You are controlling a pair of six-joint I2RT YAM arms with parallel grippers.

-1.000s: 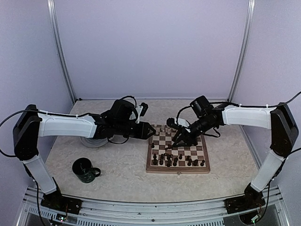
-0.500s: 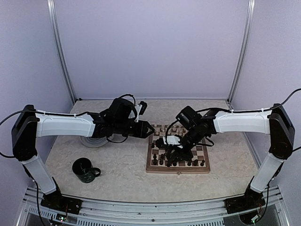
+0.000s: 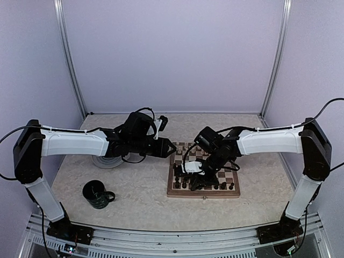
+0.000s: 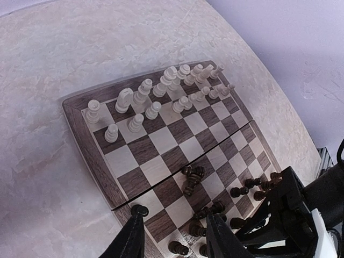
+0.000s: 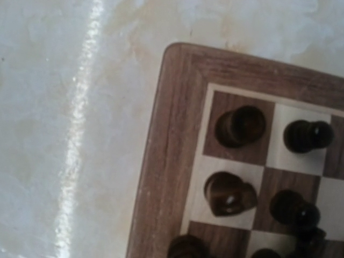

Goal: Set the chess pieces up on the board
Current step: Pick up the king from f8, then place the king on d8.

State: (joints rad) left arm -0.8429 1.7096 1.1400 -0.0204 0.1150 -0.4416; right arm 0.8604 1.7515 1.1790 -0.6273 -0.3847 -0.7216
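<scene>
The board [image 3: 203, 194] lies right of centre. Cream chess pieces [image 4: 161, 88] stand in its two far rows. Dark chess pieces [image 3: 220, 185] stand along the near rows, and a few dark ones [image 4: 192, 179] lie toppled mid-board. My left gripper [image 4: 177, 239] is open and empty, above the board's left side [image 3: 166, 146]. My right gripper [image 3: 194, 181] hangs low over the board's near-left corner. Its fingers do not show in the right wrist view, which looks down on the board's rim [image 5: 172, 150] and dark pieces [image 5: 230, 193] standing on the corner squares.
A dark green mug [image 3: 97, 193] stands at the near left. A round grey plate [image 3: 106, 160] lies under my left forearm. The two arms are close together over the board's left half. Purple walls enclose the table.
My right gripper has moved from the board's middle to its near-left corner and come lower. My left arm has barely moved.
</scene>
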